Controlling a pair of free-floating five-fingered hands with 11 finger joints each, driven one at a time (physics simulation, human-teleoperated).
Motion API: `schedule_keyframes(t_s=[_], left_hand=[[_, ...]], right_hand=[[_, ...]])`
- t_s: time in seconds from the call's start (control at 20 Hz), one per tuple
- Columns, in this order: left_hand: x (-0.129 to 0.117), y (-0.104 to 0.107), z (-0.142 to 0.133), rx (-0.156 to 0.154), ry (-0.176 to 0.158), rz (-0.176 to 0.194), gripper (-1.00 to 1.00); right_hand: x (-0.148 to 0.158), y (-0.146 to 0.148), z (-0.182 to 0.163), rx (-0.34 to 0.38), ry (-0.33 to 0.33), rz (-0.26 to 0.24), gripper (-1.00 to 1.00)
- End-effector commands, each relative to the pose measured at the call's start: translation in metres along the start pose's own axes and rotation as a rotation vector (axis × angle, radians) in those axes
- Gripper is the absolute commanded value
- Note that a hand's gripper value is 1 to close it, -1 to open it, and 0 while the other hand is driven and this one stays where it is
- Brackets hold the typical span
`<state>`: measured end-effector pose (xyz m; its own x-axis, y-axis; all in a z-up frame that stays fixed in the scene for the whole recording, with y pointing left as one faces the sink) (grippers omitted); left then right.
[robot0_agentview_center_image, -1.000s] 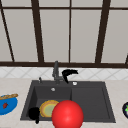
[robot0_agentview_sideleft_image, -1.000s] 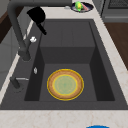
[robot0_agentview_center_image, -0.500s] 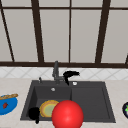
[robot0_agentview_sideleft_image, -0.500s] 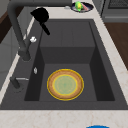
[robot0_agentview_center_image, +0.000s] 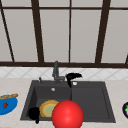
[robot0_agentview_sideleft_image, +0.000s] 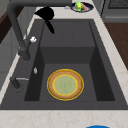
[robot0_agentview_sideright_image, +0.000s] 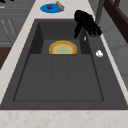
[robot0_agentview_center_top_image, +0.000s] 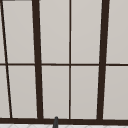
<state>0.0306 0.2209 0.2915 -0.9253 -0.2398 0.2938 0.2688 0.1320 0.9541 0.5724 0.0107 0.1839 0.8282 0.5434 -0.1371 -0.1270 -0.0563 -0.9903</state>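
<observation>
I see my right hand (robot0_agentview_center_image: 72, 76), fingers relaxed and empty, just right of the dark grey metal faucet (robot0_agentview_center_image: 55, 71); the round yellow-rimmed plate (robot0_agentview_center_image: 48, 108) lies lower-left, beside my left hand (robot0_agentview_center_image: 33, 113), whose fingers I cannot tell.

You'll see almost no change: your right hand (robot0_agentview_center_image: 72, 76) by the faucet (robot0_agentview_center_image: 56, 72) has barely shifted, and the left hand (robot0_agentview_center_image: 33, 113), plate (robot0_agentview_center_image: 47, 108) and ball (robot0_agentview_center_image: 67, 114) haven't moved.

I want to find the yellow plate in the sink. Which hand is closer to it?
The left hand. It hangs at the sink's front left corner, right beside the yellow plate. The right hand is farther back, up by the faucet.
</observation>
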Motion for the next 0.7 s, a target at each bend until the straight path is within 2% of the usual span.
schedule_keyframes(t_s=[0.0, 0.65], left_hand=[[0.0, 0.0, 0.0, 0.0, 0.0, 0.0, 0.0], [0.0, 0.0, 0.0, 0.0, 0.0, 0.0, 0.0]], right_hand=[[-0.014, 0.002, -0.008, 0.002, -0.068, -0.012, -1.0], [-0.087, 0.012, -0.001, 0.056, -0.194, 0.0, -1.0]])
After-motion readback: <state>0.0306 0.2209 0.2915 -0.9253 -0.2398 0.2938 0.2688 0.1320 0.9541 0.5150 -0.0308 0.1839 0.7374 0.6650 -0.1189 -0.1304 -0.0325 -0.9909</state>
